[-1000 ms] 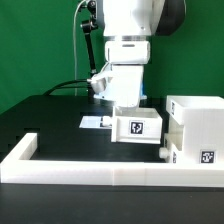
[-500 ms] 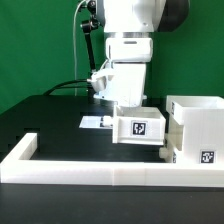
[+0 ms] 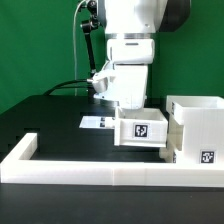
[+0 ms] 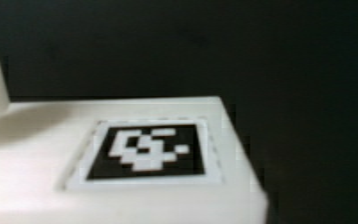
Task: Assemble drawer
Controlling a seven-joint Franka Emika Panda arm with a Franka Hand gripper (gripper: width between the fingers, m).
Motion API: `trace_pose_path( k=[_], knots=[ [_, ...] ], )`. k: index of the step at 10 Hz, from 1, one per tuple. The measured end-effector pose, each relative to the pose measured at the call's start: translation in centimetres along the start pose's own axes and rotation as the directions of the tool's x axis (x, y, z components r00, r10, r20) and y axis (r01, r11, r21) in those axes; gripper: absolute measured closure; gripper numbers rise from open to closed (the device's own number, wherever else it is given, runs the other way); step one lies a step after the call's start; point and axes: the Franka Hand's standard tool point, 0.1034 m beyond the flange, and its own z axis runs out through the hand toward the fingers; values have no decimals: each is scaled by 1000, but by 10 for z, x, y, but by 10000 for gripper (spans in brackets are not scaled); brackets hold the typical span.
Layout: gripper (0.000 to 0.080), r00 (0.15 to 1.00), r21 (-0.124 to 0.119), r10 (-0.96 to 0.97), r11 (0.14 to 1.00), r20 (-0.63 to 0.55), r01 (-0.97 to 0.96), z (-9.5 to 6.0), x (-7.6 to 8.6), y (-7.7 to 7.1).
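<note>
The gripper (image 3: 128, 108) holds a small tray (image 3: 141, 130) — grip looks clamped — beside the open case (image 3: 200, 125), presumably for insertion.

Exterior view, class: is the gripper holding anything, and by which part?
Seemingly the small tray, taken from above at its top edge; the gripper's fingers are hidden behind it, so contact is unconfirmed.

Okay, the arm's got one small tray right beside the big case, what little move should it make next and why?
Probably keep sliding the small tray toward the exterior view's right, into the large case. The gripper sits over the tray, fingers hidden, and the tray's tagged face is still outside, just short of the case's near wall. Whether it lines up with the opening cannot be told.
</note>
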Motion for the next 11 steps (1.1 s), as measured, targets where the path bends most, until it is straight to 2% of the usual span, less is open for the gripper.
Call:
trace_pose_path(
  k=[3, 6, 7, 8, 11],
  knots=[
    [758, 1000, -6, 0, 1000, -4, 0, 2, 7, 1],
    [758, 1000, -4, 2, 1000, -3, -2, 2, 6, 0],
    [758, 1000, 2, -2, 1000, -3, 2, 3, 8, 0],
    [758, 1000, 35, -5, 999, 1, 5, 2, 9, -3],
    [758, 1000, 35, -7, 999, -1, 7, 3, 10, -4]
  ],
)
